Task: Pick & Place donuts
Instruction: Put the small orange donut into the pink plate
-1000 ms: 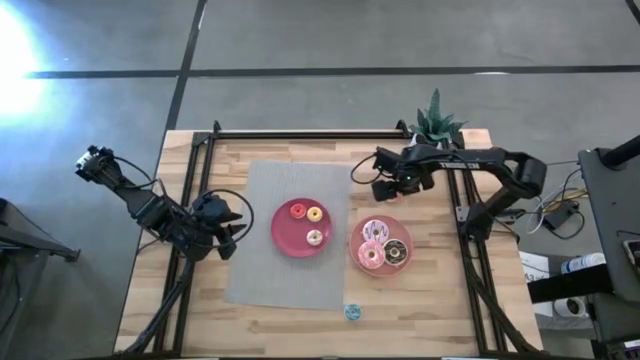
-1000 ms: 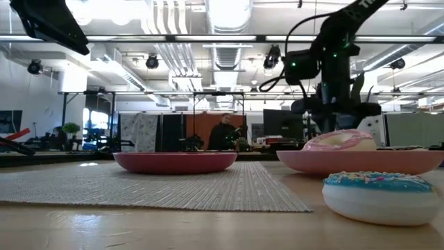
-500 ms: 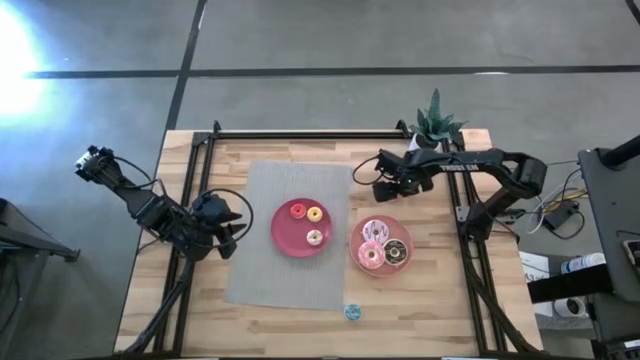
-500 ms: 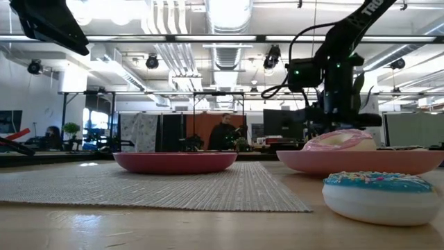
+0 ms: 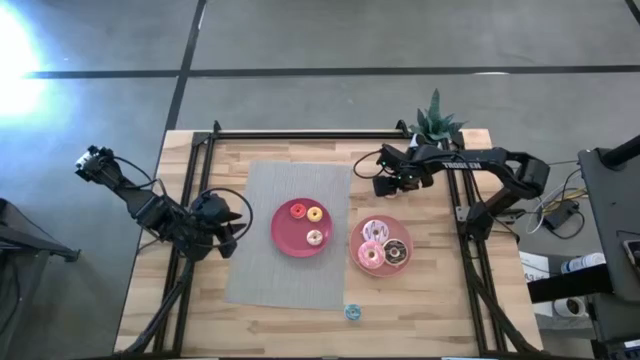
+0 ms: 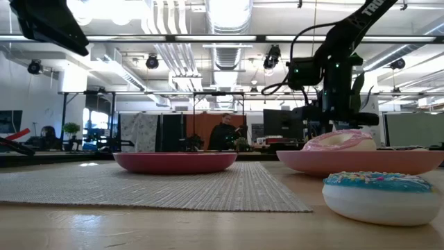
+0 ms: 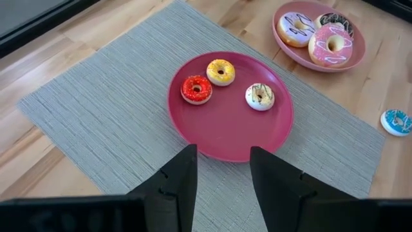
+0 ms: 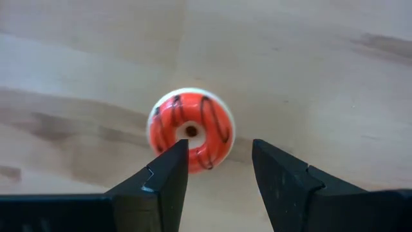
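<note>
Left tool [image 7: 222, 171] waits, fingers apart, at the mat's left edge. Red plate [image 5: 285, 238] holds three small donuts [image 5: 313, 214]; pink plate [image 5: 357, 240] holds three bigger ones. A blue donut [image 5: 352, 312] lies on the worktop's [image 5: 260, 322] near edge. Right tool [image 8: 219, 164] hovers, fingers apart, over an orange donut [image 8: 192, 129] on bare wood behind the pink plate. We judge the risk: the off-centre fingers could nudge it away on descent.

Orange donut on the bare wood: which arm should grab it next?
Right. The right gripper is open directly above the orange donut. The left gripper sits over the mat's left edge, facing the red plate.
</note>
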You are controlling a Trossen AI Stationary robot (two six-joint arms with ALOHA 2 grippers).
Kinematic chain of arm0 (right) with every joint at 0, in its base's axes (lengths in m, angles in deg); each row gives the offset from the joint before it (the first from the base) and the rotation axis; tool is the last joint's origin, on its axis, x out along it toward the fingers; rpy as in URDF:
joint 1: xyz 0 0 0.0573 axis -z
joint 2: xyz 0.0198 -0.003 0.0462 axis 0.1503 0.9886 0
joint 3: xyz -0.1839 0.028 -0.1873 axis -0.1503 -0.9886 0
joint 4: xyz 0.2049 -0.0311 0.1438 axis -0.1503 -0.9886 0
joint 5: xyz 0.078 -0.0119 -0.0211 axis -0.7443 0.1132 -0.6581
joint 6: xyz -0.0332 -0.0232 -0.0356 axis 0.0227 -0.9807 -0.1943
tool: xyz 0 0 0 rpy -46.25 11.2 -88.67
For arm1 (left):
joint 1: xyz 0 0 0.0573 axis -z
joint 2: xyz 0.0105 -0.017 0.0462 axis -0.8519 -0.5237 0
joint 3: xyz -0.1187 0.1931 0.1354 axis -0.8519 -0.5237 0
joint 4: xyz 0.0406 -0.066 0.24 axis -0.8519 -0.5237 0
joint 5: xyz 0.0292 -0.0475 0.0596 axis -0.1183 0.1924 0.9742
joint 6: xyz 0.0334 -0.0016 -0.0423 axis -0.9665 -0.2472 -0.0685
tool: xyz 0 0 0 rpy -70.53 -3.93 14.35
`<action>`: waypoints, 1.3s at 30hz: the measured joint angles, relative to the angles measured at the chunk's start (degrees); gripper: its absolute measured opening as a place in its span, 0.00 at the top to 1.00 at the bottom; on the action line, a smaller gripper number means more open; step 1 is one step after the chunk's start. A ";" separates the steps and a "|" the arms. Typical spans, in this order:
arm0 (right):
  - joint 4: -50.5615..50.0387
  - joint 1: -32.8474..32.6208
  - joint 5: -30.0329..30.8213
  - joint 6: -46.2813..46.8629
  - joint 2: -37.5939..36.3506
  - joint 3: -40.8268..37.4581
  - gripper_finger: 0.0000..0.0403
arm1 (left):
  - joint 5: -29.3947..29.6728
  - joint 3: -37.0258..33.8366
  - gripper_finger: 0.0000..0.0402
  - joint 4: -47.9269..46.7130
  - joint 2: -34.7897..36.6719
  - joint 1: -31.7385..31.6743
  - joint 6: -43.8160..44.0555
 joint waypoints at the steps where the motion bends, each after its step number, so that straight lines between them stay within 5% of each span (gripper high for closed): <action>1: 0.01 0.32 0.06 -0.09 0.48 -0.03 0.60 | 0.01 0.00 0.71 -0.24 0.00 0.00 0.09; 10: 4.93 1.19 -0.09 -1.88 5.01 -0.07 0.62 | 0.39 0.01 0.71 -0.51 0.00 -0.13 0.82; 23: 8.98 -1.47 -1.97 -4.85 4.56 3.00 0.96 | 0.30 0.02 0.71 -0.55 0.00 -0.24 1.90; 30: 10.98 -11.80 -2.69 -5.03 6.19 15.35 0.97 | 2.37 0.02 0.71 -2.08 0.00 -0.26 5.15; 39: 9.75 -22.22 -8.45 -4.63 23.27 37.22 0.97 | 1.42 0.02 0.71 -5.72 0.33 -0.26 9.70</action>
